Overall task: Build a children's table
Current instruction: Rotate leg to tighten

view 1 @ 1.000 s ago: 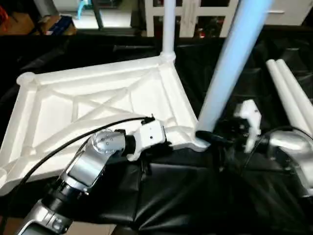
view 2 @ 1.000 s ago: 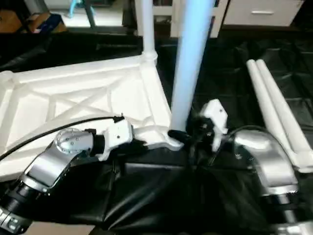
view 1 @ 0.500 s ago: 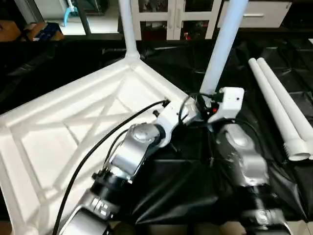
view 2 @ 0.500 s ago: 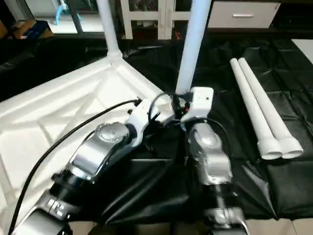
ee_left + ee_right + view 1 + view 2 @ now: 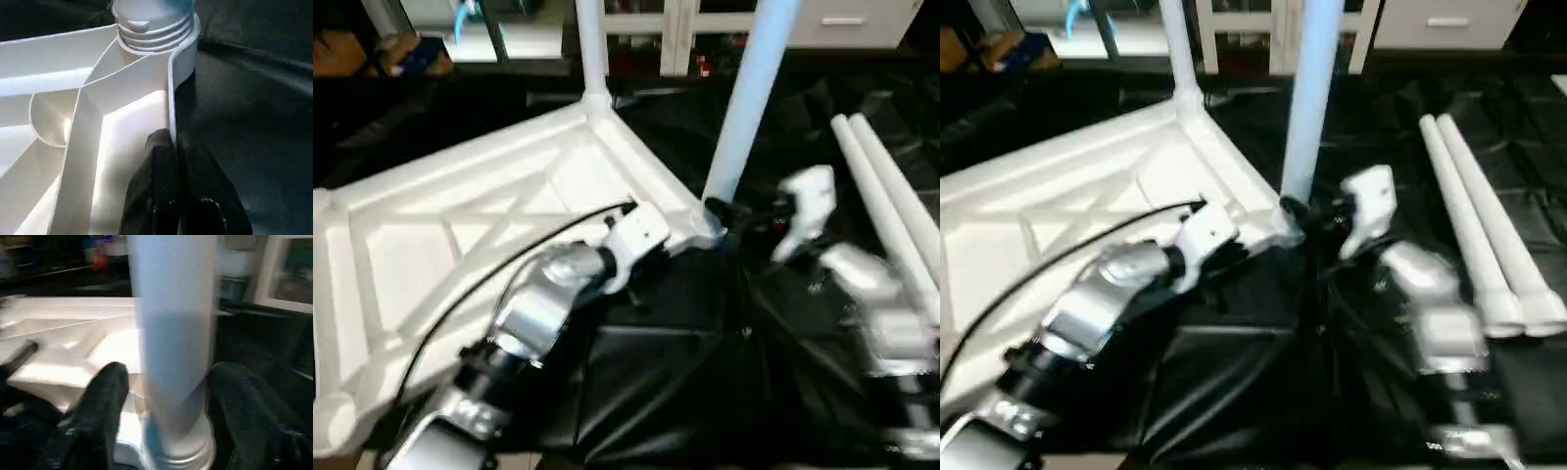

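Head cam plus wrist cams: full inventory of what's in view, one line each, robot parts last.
Table top: 1, white, ribbed underside up, on the black sheet, robot's left.
Near leg: 1, white, upright in the near corner socket, thread rings showing above the socket.
Far leg: 1, white, upright in the far corner.
Loose legs: 2, white, lying side by side on the sheet, robot's right.
Black sheet: 1, covers the work surface.
Cabinets: white, background.
Left pincer: 1, black, closed on the table top's rim beside the socket.
Right pincer: 1, black, one finger either side of the near leg's base.
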You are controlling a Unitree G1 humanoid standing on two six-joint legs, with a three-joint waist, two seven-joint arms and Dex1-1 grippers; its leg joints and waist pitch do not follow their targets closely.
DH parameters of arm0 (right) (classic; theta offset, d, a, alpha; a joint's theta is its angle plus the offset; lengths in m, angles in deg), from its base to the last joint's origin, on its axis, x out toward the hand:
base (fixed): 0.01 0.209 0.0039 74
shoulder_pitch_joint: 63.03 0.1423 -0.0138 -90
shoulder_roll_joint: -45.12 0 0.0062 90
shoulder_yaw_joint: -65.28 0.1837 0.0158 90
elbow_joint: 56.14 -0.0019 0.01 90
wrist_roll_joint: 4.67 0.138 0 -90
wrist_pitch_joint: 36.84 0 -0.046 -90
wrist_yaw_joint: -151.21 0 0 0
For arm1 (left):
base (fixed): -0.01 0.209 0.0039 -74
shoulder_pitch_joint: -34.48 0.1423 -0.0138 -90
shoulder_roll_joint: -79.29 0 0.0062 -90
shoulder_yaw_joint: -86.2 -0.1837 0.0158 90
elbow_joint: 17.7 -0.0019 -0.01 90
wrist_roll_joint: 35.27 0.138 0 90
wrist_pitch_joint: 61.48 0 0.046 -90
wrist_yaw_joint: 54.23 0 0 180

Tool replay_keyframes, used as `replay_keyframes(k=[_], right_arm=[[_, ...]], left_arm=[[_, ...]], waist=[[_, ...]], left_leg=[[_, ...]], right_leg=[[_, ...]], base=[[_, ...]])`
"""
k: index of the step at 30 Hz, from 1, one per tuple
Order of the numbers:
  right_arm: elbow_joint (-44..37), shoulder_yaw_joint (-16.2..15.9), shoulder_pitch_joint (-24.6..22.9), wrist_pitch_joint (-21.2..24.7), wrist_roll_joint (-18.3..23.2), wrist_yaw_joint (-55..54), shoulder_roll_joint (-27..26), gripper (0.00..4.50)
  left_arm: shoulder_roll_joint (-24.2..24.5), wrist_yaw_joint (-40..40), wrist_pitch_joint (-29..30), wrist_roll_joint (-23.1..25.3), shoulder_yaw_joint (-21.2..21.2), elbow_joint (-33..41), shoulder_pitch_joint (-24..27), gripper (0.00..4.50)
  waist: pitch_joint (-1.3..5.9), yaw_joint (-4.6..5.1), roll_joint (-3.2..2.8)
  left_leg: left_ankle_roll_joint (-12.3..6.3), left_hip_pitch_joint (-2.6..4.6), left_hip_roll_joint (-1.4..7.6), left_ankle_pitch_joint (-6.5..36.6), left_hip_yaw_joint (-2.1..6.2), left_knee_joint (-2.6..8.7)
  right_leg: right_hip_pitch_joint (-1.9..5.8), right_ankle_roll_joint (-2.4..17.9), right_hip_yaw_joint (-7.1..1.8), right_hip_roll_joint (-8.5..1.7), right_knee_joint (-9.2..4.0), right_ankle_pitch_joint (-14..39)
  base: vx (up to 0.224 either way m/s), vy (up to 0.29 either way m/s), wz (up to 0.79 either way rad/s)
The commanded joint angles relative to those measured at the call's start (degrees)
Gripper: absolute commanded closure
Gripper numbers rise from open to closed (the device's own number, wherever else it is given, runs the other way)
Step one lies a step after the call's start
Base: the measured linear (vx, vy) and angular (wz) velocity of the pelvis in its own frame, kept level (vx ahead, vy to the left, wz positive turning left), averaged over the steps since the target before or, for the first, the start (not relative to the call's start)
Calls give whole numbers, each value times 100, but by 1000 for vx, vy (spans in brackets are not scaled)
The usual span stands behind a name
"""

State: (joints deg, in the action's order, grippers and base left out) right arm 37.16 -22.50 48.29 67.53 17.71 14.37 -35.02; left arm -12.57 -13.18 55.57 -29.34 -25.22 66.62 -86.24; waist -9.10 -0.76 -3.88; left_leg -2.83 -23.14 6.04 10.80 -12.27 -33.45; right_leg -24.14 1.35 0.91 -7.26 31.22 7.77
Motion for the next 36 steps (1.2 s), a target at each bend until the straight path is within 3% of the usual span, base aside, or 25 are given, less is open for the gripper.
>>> replay_keyframes(k=[1, 3, 6, 8, 9, 12, 14, 16, 17, 21, 24, 36], right_arm=[[-347, 121, -256, 256, 372, 872, 427, 121], [-398, 147, -326, 372, 479, 1095, 581, 98], [-396, 146, -399, 411, 522, 1295, 771, 79], [-290, 74, -385, 319, 387, 1314, 873, 79], [-266, 42, -379, 296, 346, 1342, 910, 79], [-176, -3, -338, 212, 248, 1332, 907, 79], [-87, -41, -295, 148, 239, 1400, 879, 79], [-52, -88, -274, 138, 250, 1491, 866, 79], [-36, -126, -262, 166, 273, 1568, 865, 105], [63, -255, -256, 180, 214, 1802, 965, 127], [114, -285, -260, 151, 173, 1836, 985, 153], [214, -223, -236, 123, 204, 1903, 940, 247]], left_arm=[[454, 590, -320, -33, -282, -2, 339, 450], [560, 713, -373, -80, -315, 64, 398, 450], [677, 904, -454, -188, -344, 177, 479, 450], [727, 1028, -469, -257, -379, 287, 527, 450], [734, 1062, -457, -266, -380, 321, 542, 450], [744, 1134, -503, -287, -395, 361, 554, 450], [782, 1264, -577, -356, -426, 442, 578, 450], [806, 1313, -599, -387, -451, 490, 589, 450], [817, 1336, -597, -407, -464, 522, 596, 450], [834, 1389, -613, -413, -459, 550, 605, 450], [845, 1401, -610, -421, -459, 552, 602, 450], [878, 1439, -604, -445, -481, 570, 608, 450]], waist=[[500, -57, 74], [492, -70, 64], [472, -104, 71], [447, -116, 71], [431, -127, 56], [432, -126, 64], [448, -124, 74], [457, -128, 80], [468, -132, 74], [493, -148, 83], [488, -152, 85], [499, -156, 80]], left_leg=[[-1040, 191, 614, 260, 319, 391], [-1228, 196, 619, 75, 307, 370], [-1148, 211, 643, 323, 303, 399], [-966, 220, 659, 647, 308, 448], [-725, 262, 664, 1003, 302, 491], [-468, 283, 655, 1273, 289, 520], [-442, 280, 648, 1218, 276, 517], [-501, 253, 646, 1126, 278, 505], [-543, 262, 648, 1028, 269, 492], [-755, 241, 640, 646, 266, 443], [-822, 225, 641, 580, 269, 434], [-790, 242, 643, 639, 270, 431]], right_leg=[[259, 1511, -91, -203, -66, -275], [249, 1604, -86, -198, -49, -308], [243, 1595, -87, -205, -92, 214], [227, 1540, -91, -189, -134, 699], [199, 1455, -102, -175, -176, 1093], [175, 1347, -116, -163, -191, 1183], [181, 1344, -120, -170, -180, 1081], [200, 1368, -125, -193, -162, 971], [197, 1383, -124, -192, -155, 854], [226, 1493, -115, -206, -101, 465], [231, 1517, -109, -205, -101, 489], [231, 1524, -104, -190, -100, 576]], base=[[58, -10, 2], [26, -5, 1], [0, 0, 0], [0, 0, 0], [0, 0, 0], [0, 0, 0], [0, 0, 0], [0, 0, 0], [0, 0, 0], [0, 0, 0], [0, 0, 0], [0, 0, 0]])
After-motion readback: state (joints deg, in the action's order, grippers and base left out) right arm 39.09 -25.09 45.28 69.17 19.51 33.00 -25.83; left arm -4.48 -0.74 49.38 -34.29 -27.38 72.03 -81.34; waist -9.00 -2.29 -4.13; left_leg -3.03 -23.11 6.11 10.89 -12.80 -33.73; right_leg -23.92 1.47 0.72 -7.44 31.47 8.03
